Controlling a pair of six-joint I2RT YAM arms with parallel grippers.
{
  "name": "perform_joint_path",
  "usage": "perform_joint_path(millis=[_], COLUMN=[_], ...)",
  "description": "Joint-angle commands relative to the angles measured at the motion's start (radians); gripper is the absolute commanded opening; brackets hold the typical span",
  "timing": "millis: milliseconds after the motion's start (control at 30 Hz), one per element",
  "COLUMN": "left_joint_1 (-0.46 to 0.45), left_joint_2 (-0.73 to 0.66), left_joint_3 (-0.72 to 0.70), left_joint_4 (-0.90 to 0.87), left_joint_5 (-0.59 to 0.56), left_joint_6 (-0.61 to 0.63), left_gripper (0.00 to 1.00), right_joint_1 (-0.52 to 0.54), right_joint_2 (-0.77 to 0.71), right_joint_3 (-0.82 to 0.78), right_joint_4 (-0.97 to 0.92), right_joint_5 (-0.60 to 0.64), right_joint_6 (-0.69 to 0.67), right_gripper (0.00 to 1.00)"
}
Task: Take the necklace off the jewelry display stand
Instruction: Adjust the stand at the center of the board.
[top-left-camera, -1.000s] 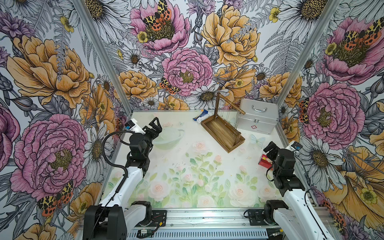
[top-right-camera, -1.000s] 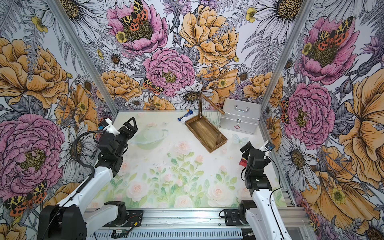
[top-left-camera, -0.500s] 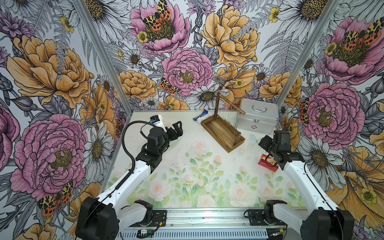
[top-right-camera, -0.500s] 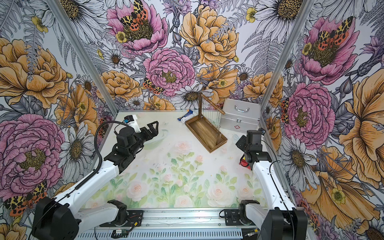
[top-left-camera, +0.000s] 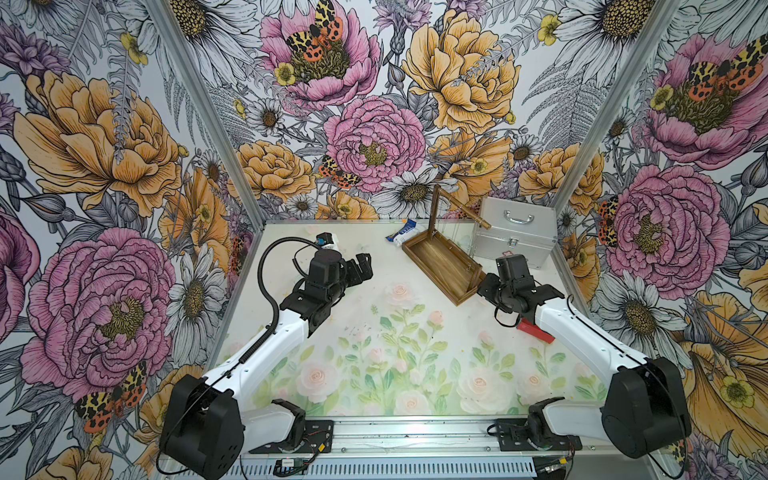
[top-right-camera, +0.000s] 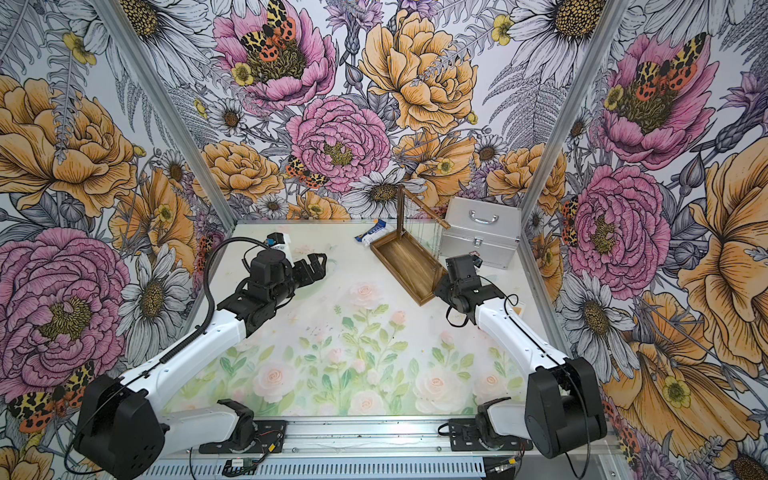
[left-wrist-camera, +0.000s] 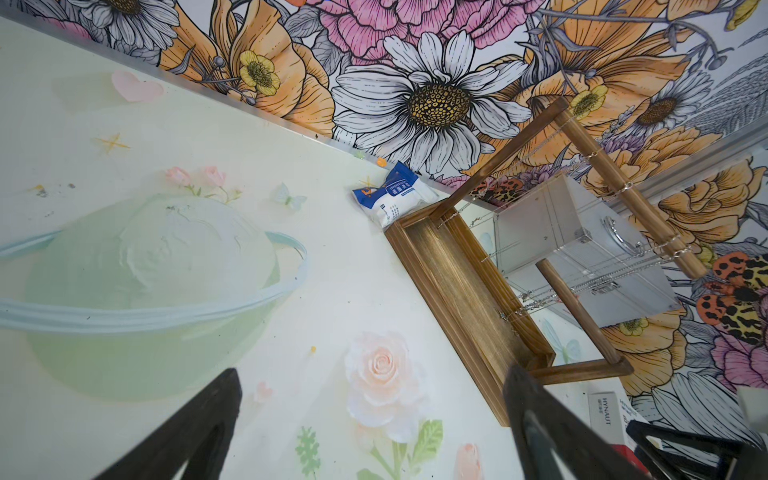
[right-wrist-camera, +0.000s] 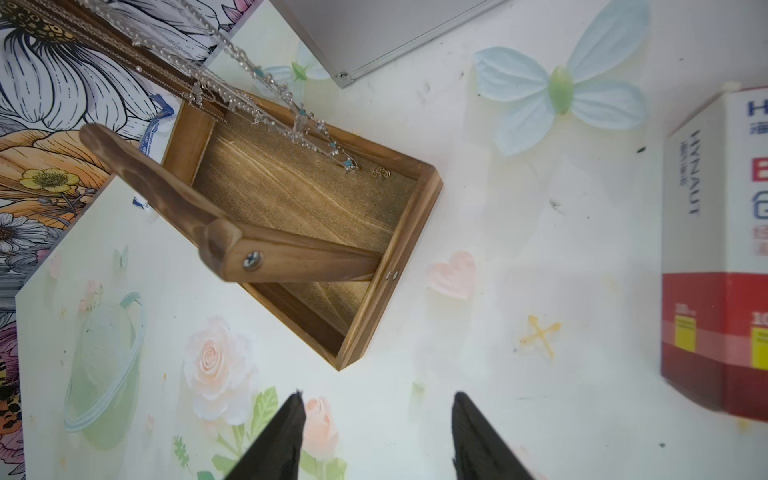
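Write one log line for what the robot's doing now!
left gripper: open, empty | right gripper: open, near jewelry display stand | necklaces: hanging on its rod | removed: none

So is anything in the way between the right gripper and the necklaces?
Yes: on the stand, a short near post and lower bar rise between the right gripper and the necklaces, which hang from the top bar farther back.

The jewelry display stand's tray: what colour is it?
The jewelry display stand is brown stained wood with visible grain; clearest in the right wrist view.
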Motion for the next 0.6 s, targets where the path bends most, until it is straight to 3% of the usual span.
perform_joint_path(millis=[0,567], left_joint_1=[-0.005,0.016], left_joint_2=[-0.003,-0.009], left_joint_3=[0.026,0.033], left_joint_4=[-0.025,-0.036], left_joint_5=[0.020,0.044], left_joint_6=[0.009,-0.006], left_gripper=[0.98,0.99], right_joint_1=[0.038,0.133], right_joint_2=[0.025,0.285], right_joint_3=[0.023,0.036], right_joint_4=[0.041,0.182], right_joint_5=[0.046,0.113], right_joint_6=[0.069,0.272], right_gripper=[0.57,0.57])
